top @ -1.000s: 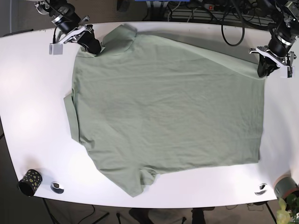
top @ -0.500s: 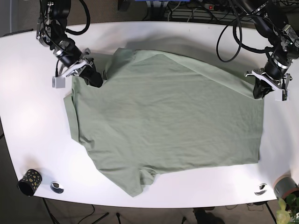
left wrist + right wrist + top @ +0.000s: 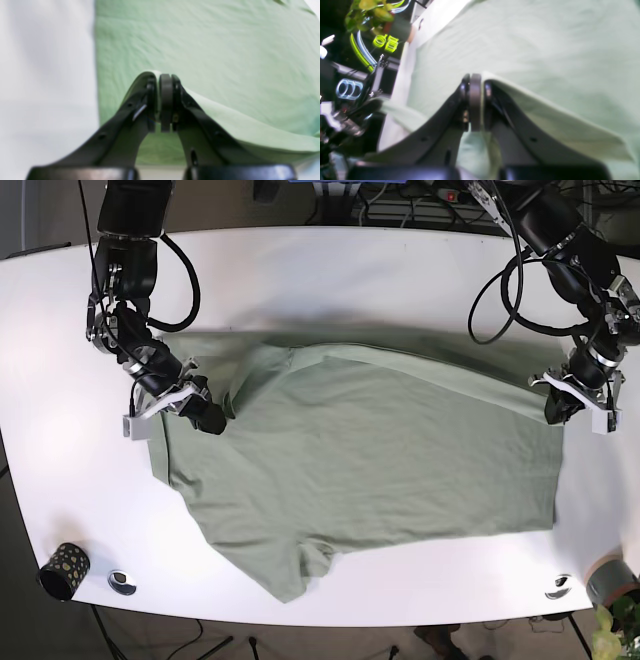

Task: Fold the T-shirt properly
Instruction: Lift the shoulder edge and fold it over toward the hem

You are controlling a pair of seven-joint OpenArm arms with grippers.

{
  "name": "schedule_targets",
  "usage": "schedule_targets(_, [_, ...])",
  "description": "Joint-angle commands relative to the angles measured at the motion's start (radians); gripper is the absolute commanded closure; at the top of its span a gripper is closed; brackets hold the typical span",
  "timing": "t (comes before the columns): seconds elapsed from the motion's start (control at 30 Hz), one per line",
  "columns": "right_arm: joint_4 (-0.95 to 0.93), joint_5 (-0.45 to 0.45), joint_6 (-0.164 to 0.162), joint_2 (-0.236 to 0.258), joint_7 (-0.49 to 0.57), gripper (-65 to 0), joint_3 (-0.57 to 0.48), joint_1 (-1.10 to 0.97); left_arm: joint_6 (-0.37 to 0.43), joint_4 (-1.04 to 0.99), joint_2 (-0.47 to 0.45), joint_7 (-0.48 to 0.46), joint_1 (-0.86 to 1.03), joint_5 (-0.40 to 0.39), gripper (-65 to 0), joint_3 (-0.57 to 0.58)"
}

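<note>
Green T-shirt (image 3: 360,450) lay spread on white table (image 3: 330,270), sleeve nearest camera at front edge; right gripper (image 3: 205,417) was clamped on far shoulder corner, fabric pinched between pads (image 3: 475,100); left gripper (image 3: 560,408) was clenched on far hem corner, cloth draped over one finger (image 3: 200,117); far edge was lifted, folded toward front; speckled cup (image 3: 63,570) sat at front corner.
</note>
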Motion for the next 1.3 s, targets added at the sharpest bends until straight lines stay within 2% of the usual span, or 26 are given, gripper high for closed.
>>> schedule_targets(0.0, [-0.028, 0.008, 0.016, 0.009, 0.017, 0.0, -0.003, 0.054, -0.005, -0.027, -0.02, -0.026, -0.051, -0.015, -1.1, -0.001])
schedule_targets(0.1, [-0.082, -0.029, 0.016, 0.005, 0.019, 0.0, -0.003, 0.112, -0.005, -0.093, -0.069, -0.027, -0.094, -0.017, -1.1, -0.001])
schedule_targets(0.23, [-0.139, -0.069, 0.023, 0.005, 0.02, 0.0, -0.003, 0.18, -0.005, -0.184, -0.086, -0.029, -0.15, -0.018, -1.1, -0.002])
schedule_targets(0.33, [-0.198, -0.101, 0.069, 0.005, 0.02, 0.0, 0.0, 0.23, -0.003, -0.245, -0.113, -0.03, -0.184, -0.017, -1.1, -0.002])
schedule_targets(0.4, [-0.234, -0.118, 0.081, 0.003, 0.022, 0.0, 0.0, 0.252, -0.003, -0.274, -0.121, -0.038, -0.196, -0.017, -1.1, -0.002])
schedule_targets(0.57, [-0.315, -0.161, 0.082, 0.002, 0.074, 0.0, -0.001, 0.296, -0.003, -0.381, -0.127, -0.141, -0.204, -0.015, -1.4, 0.007])
schedule_targets(0.73, [-0.378, -0.204, 0.082, 0.002, 0.119, -1.1, -0.003, 0.333, -0.003, -0.474, -0.169, -0.217, -0.204, -0.02, -2.9, 0.102])
schedule_targets(0.87, [-0.39, -0.28, 0.082, 0.002, 0.143, -17.3, -0.003, 0.355, -0.003, -0.527, -0.196, -0.3, -0.206, -0.017, -15.1, 0.153])
schedule_targets(0.93, [-0.384, -0.331, 0.081, 0.003, 0.151, -30.3, -0.003, 0.355, -0.003, -0.563, -0.21, -0.331, -0.226, -0.017, -28.7, 0.196])
schedule_targets(1.03, [-0.35, -0.376, 0.082, 0.014, 0.152, -45.5, -0.001, 0.349, 0.001, -0.604, -0.235, -0.357, -0.241, -0.017, -42.9, 0.227])
schedule_targets(1.13, [-0.263, -0.403, 0.082, 0.029, 0.142, -55.5, 0.002, 0.284, 0.018, -0.622, -0.265, -0.366, -0.241, -0.017, -44.4, 0.231])
schedule_targets(1.2, [-0.183, -0.4, 0.081, 0.048, 0.132, -57.2, 0.0, 0.232, 0.018, -0.618, -0.272, -0.365, -0.238, -0.02, -44.4, 0.231])
schedule_targets(1.27, [-0.103, -0.402, 0.081, 0.049, 0.111, -56.1, 0.0, 0.167, 0.018, -0.616, -0.279, -0.365, -0.218, -0.018, -44.4, 0.231])
